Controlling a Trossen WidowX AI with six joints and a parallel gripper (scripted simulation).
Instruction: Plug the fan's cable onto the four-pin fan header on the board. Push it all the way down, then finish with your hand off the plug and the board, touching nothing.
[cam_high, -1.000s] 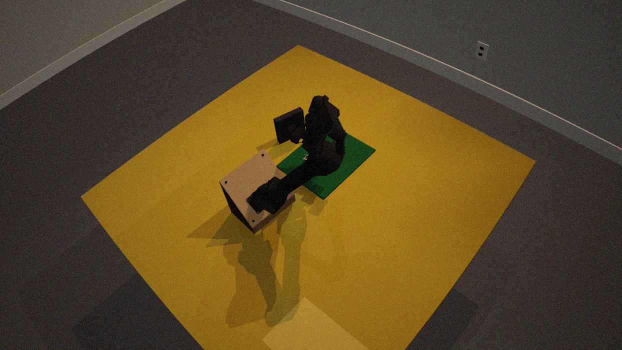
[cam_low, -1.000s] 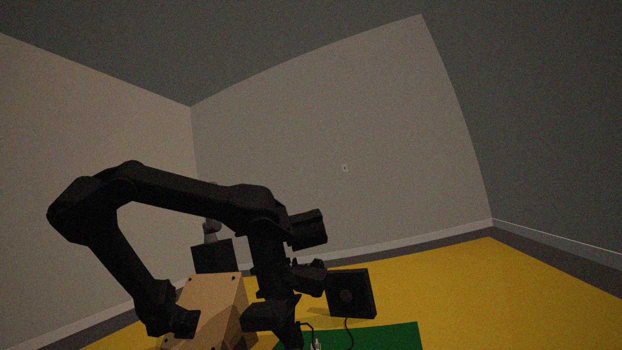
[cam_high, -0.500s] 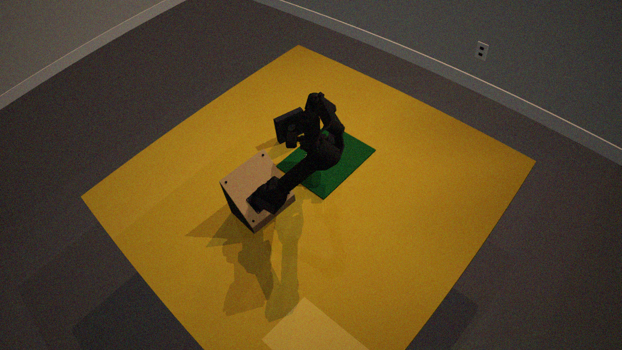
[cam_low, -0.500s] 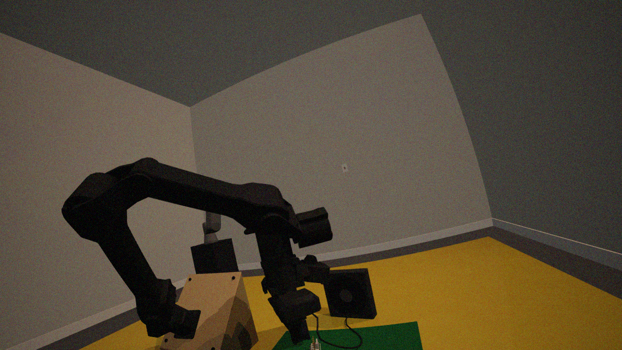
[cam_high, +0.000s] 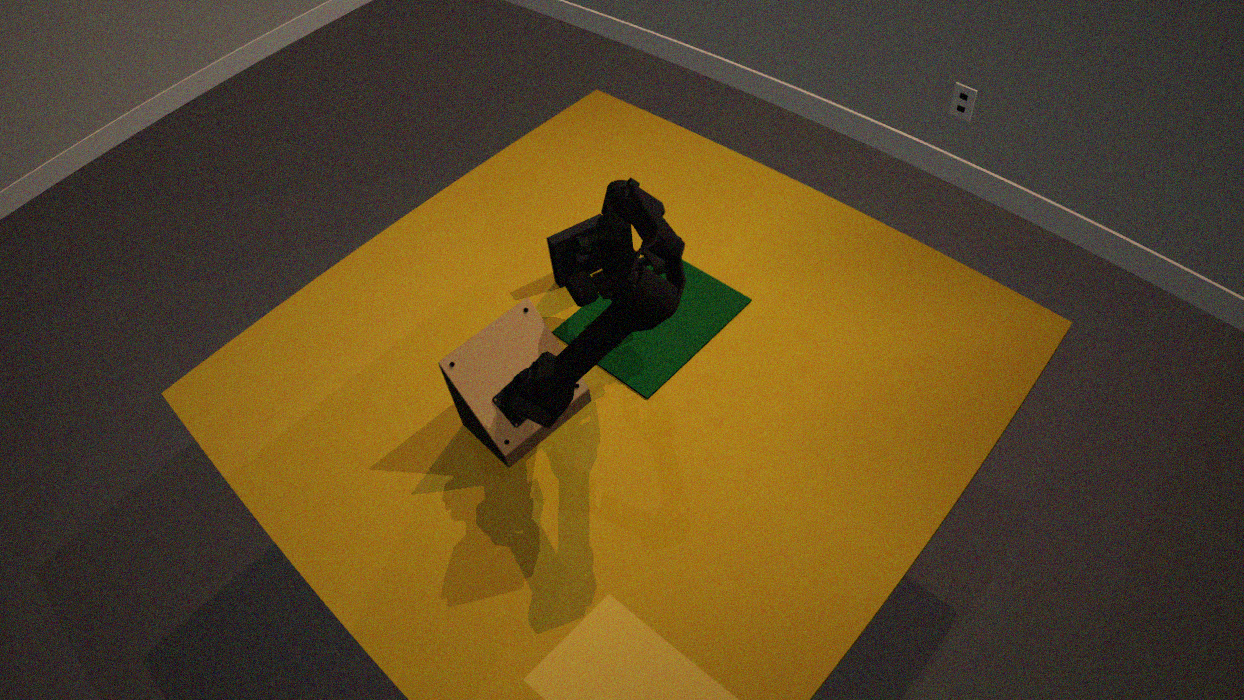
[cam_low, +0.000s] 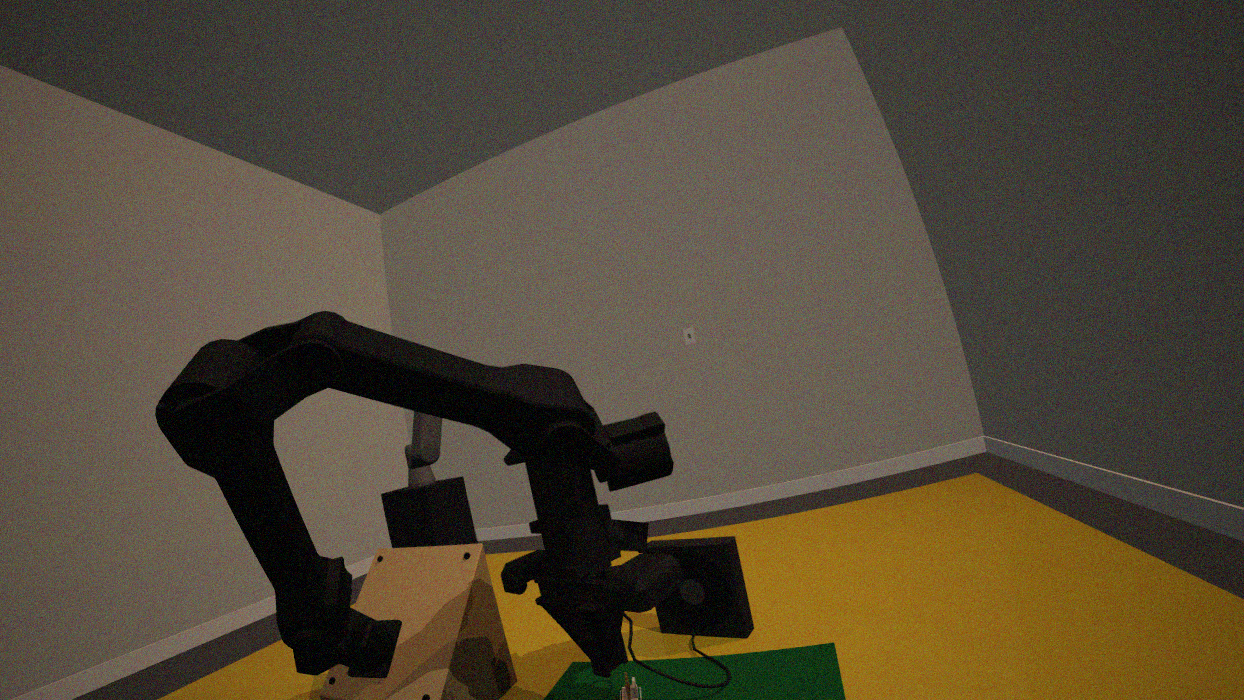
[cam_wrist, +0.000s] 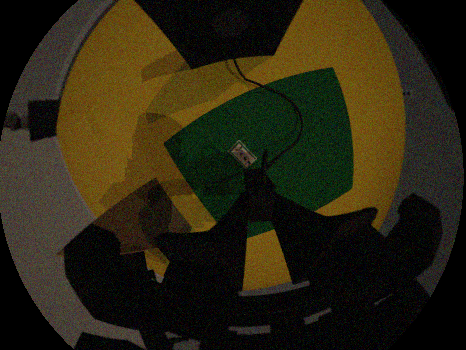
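Black plug (cam_wrist: 261, 187) clamped in gripper (cam_low: 607, 672) (cam_wrist: 256, 195), wrist view lower centre; white header (cam_low: 630, 689) (cam_wrist: 243, 154) just up-left. Square plug to the pins (dim light, check keying), then press straight down.

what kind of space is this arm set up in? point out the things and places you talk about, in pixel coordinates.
Probably a bare, dimly lit test room: plain walls with skirting board, a wall outlet (cam_high: 963, 100) (cam_low: 688, 336), and a yellow mat (cam_high: 782, 417) (cam_low: 869, 557) (cam_wrist: 380, 125) laid on the grey floor (cam_high: 260, 130).
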